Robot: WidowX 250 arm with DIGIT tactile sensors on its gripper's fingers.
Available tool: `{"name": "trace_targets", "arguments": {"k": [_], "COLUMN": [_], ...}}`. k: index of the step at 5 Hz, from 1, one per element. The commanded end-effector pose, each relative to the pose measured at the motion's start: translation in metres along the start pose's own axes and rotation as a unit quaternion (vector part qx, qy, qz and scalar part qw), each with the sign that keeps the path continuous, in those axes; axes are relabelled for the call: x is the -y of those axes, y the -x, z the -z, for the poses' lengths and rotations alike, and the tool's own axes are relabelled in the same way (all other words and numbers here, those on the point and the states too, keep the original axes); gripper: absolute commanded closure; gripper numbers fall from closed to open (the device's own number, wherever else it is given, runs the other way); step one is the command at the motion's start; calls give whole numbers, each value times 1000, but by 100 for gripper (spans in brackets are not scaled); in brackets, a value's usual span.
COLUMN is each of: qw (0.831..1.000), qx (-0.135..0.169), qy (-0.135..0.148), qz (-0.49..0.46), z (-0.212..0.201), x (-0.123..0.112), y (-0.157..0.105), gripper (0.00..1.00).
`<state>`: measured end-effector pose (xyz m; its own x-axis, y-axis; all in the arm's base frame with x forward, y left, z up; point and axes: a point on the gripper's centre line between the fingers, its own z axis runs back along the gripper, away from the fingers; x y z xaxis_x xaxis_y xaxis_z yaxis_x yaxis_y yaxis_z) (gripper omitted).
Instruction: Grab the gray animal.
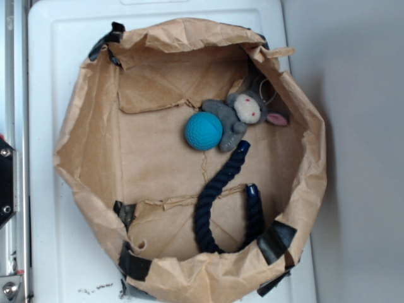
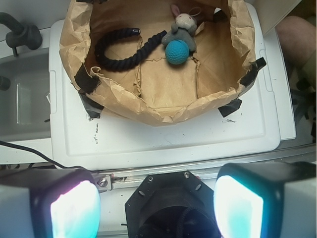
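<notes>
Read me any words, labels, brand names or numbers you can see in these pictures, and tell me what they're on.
None can be read.
Paper bag: plain brown, no print showing.
White lid under it: only dark scuff specks, no letters.
Gray animal, teal ball and dark rope: no tag or label visible.
Gripper: glowing pads, no markings.

Gray animal (image 1: 243, 113) hemmed by ball (image 1: 203, 131), rope (image 1: 218, 189), bag wall (image 1: 303, 126); open above.

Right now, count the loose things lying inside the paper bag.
3. The gray animal lies against the far wall, the blue ball touches it, and the dark rope curves across the bag's floor. Something small could hide under the crumpled folds.
</notes>
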<state>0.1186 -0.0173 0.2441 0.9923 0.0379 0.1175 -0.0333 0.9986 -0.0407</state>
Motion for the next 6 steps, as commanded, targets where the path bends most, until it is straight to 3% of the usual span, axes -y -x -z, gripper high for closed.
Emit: {"name": "trace_targets", "arguments": {"k": [1,2,3,4,6], "qw": [1000,1000,1000,998,996], "qx": [0,-9,-5,-4,-11], "qy": [0,22,12,32,6], "qz": [0,6,18,57,88], "z": [0,-6,14,36,63], "x": [0,-18,-33,-43,-5], "y": [0,-16,-36,-60,-95], "gripper": [0,0,0,0,0]}}
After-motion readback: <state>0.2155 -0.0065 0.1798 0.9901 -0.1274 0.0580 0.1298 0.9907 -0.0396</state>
